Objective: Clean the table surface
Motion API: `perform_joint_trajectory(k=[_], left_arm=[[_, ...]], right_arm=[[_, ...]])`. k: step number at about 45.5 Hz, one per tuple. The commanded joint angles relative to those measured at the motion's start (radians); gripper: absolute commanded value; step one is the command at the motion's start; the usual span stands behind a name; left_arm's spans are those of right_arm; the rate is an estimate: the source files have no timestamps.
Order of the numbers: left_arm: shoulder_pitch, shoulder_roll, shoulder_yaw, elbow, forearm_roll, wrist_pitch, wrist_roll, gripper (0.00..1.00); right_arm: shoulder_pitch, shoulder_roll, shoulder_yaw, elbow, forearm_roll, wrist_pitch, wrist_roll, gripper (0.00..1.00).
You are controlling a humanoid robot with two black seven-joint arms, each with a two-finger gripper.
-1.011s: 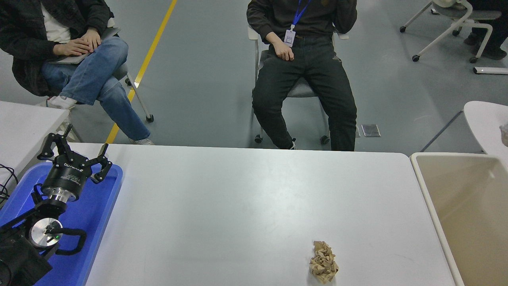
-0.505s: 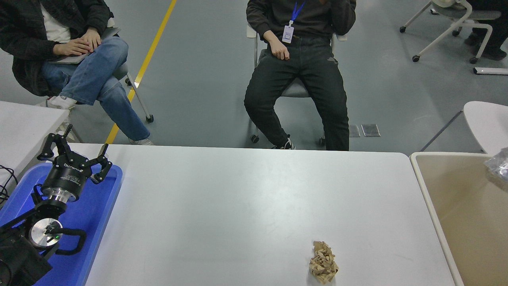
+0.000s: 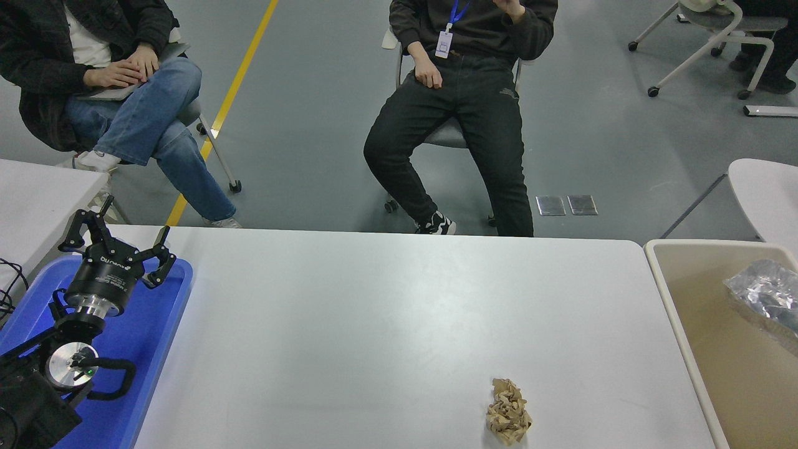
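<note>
The table surface [image 3: 374, 312] is a wide white tabletop. A crumpled brown paper ball [image 3: 508, 411] lies on it near the front edge, right of the middle. A crumpled silvery plastic wrapper [image 3: 764, 292] is over the inside of the beige bin [image 3: 662, 262] at the right edge. My left gripper [image 3: 118, 234] is parked at the lower left over the blue tray [image 3: 149, 349], open and empty. My right gripper does not show; nothing of it is visible by the wrapper.
Two people sit on chairs beyond the table's far edge, one at the top left [image 3: 124, 93], one at the top middle [image 3: 461, 93]. A smaller white table [image 3: 37, 193] stands at the left, a round white table [image 3: 764, 187] at the right.
The silvery wrapper came in from the right edge and moved down and left over the bin. The person in the middle shifted legs and rolled back. My left arm stayed still.
</note>
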Motion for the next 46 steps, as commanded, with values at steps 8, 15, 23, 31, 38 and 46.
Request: perform_joint_trajectory(k=[8,15,23,31,38,46], left_arm=[[0.0,0.0,0.0,0.0,0.0,0.0,0.0,1.0],[0.0,0.0,0.0,0.0,0.0,0.0,0.0,1.0],[0.0,0.0,0.0,0.0,-0.002,0.0,0.0,1.0],[0.0,0.0,0.0,0.0,0.0,0.0,0.0,1.0],[0.0,0.0,0.0,0.0,0.0,0.0,0.0,1.0],[0.0,0.0,0.0,0.0,0.0,0.0,0.0,1.0]], right_arm=[[-0.014,0.033,0.003,0.0,0.0,-0.019,0.0,0.0],[-0.014,0.041,0.002,0.0,0.0,-0.02,0.0,0.0],[-0.024,0.05,0.003,0.0,0.0,-0.02,0.0,0.0],[-0.024,0.052,0.003,0.0,0.0,-0.022,0.0,0.0],[-0.024,0.052,0.003,0.0,0.0,-0.022,0.0,0.0],[-0.024,0.052,0.003,0.0,0.0,-0.022,0.0,0.0]])
